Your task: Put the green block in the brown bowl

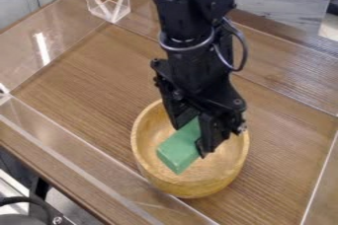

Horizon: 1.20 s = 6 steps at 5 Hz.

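A bright green block [179, 148] hangs tilted inside the hollow of the light-brown wooden bowl [148, 127] near the front of the table. My black gripper [201, 138] reaches down from above into the bowl and is shut on the green block, holding its upper right end. The block's lower end is close to the bowl's floor; whether it touches I cannot tell. The arm hides the far rim of the bowl.
The bowl stands on a wood-grain tabletop [93, 76] enclosed by low clear plastic walls [53, 32]. A clear triangular stand [109, 4] sits at the back left. The table's front edge runs just below the bowl.
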Each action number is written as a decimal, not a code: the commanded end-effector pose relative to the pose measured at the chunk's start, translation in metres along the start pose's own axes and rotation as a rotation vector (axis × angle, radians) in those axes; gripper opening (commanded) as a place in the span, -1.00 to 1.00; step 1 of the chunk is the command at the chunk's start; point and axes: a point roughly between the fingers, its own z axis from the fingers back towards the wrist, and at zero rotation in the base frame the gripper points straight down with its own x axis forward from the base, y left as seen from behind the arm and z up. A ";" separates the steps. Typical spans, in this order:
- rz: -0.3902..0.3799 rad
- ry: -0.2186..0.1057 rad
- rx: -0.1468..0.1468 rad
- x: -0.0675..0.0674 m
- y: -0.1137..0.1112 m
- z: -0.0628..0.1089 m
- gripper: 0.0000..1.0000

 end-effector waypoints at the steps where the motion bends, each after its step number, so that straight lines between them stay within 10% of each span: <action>1: -0.006 -0.036 -0.002 0.009 0.002 0.006 -1.00; 6: 0.013 -0.037 -0.022 0.017 0.009 0.002 -1.00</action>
